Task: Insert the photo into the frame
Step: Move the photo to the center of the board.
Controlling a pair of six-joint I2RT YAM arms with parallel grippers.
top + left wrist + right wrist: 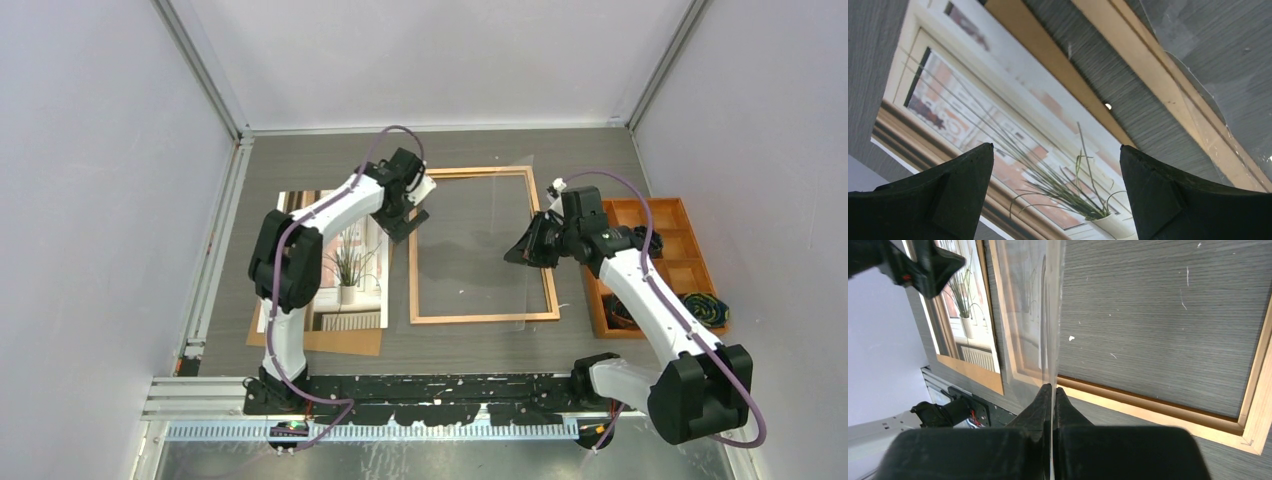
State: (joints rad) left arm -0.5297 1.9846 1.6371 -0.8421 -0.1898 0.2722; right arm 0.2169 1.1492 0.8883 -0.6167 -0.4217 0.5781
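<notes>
From above, you are seeing a task that is only in its early part: the photo (352, 268) is lying face up on the brown board (320, 342), left of the frame (485, 317), and nothing is lying inside the frame except the bare table (600, 150). Your right gripper (518, 252) is closing on the right edge of the clear pane (470, 250), which is sitting a little out of line with the wooden border, so I am judging that it is being lifted or tilted off. Your left gripper (404, 224) is hanging over the gap between photo and frame, and it is holding nothing. What is left, as I judge it: moving the pane clear, bringing the photo across into the frame, and setting it flat. The left wrist view is giving you what the top view is not: its two fingers (958, 190) are standing wide apart and above the surface, with the plant picture between them and the frame border passing at the right, not touched. The right wrist view is showing the grip itself: the fingertips (1045, 400) are pressing together on the pane, which is running edge-on away from them. It is also showing the empty grey table inside the frame's corner, and the photo on its board beyond the pane.
</notes>
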